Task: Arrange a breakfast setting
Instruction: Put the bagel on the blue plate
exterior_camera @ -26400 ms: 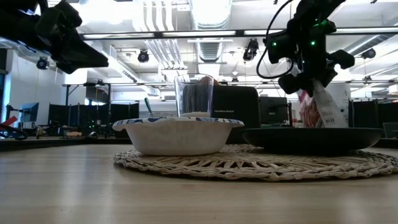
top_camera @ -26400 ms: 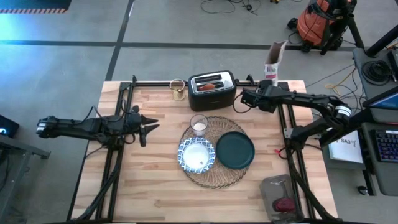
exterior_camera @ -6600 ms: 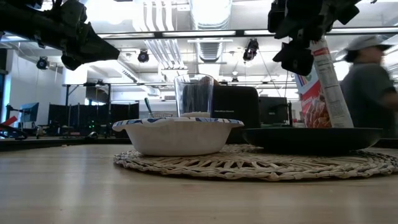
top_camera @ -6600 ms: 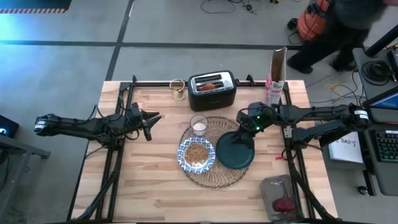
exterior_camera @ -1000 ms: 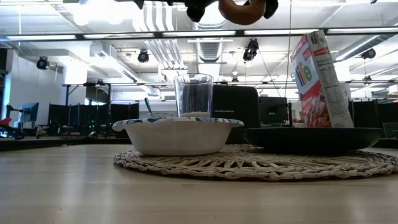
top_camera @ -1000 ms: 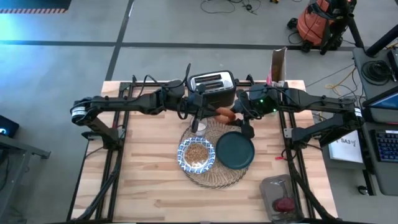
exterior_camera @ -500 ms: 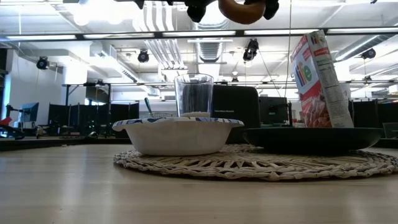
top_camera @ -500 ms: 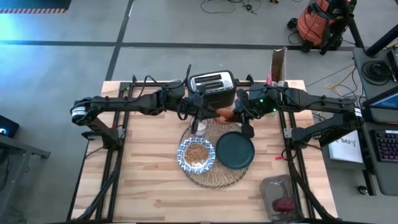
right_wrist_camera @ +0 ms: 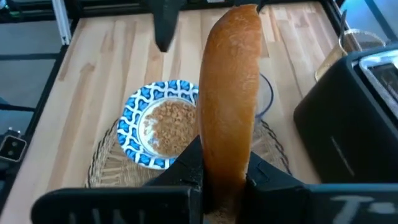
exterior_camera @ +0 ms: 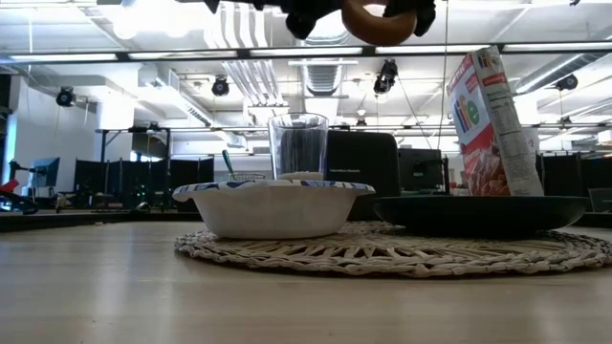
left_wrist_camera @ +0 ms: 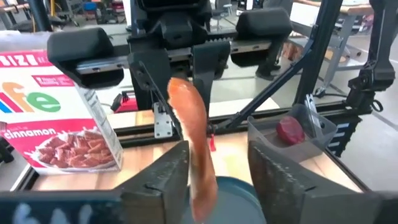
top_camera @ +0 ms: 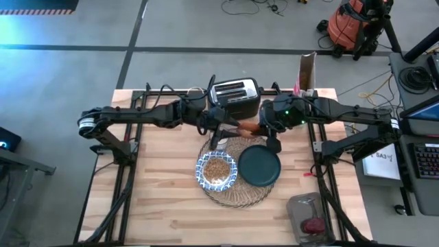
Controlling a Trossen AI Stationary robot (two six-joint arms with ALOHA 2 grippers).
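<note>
Since a second ago: left gripper (left_wrist_camera: 211,180) has let go, fingers now spread either side of pastry (top_camera: 248,126); right gripper (right_wrist_camera: 221,180) pinches it, held above placemat (top_camera: 207,148) rim near toaster (top_camera: 234,97).

Right wrist view shows cereal in bowl (right_wrist_camera: 160,124) (low view hides it).

One plate (top_camera: 260,165), one glass (exterior_camera: 297,145), one cereal box (exterior_camera: 491,121).
</note>
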